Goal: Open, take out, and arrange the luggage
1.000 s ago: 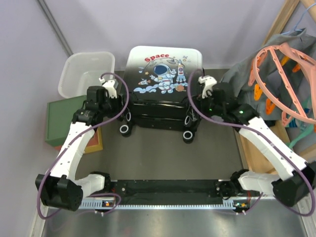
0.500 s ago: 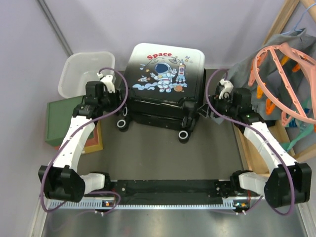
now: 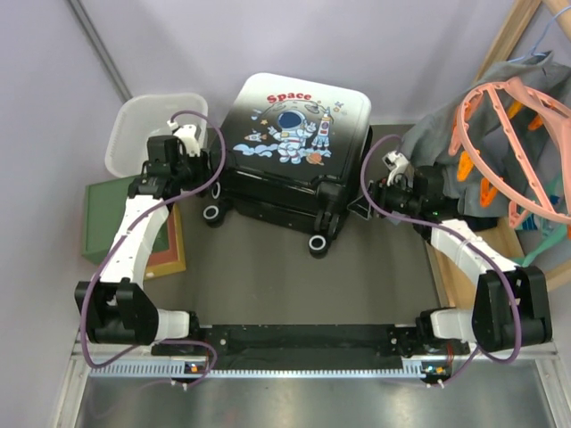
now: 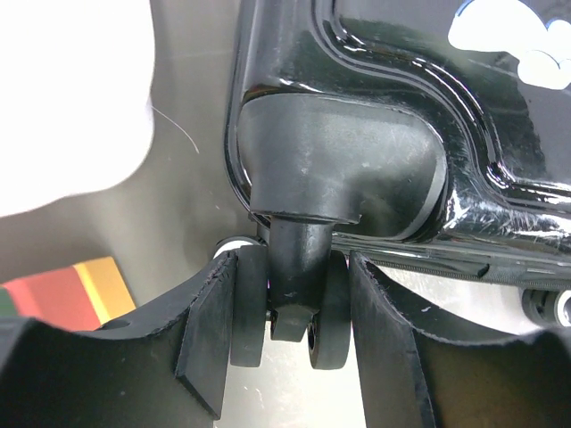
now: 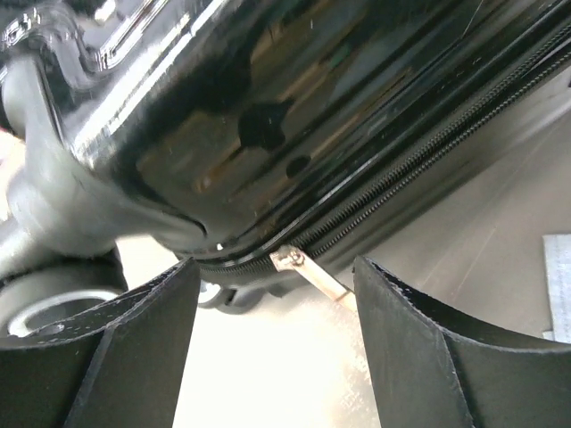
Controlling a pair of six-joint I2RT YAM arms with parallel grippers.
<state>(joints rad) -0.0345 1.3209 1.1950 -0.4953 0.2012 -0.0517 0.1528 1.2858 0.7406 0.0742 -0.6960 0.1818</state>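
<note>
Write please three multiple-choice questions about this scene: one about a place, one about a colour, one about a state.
1. Where is the white plastic basket? A. left of the suitcase B. right of it C. on top of it
2. What colour is the word "Space"? A. green B. red C. yellow
3. How is the suitcase? A. wide open B. closed C. standing upright
Answers: 1 A, it stands at the left in the top view. 2 B, the letters are red. 3 B, the zipper is joined at its pull.
</note>
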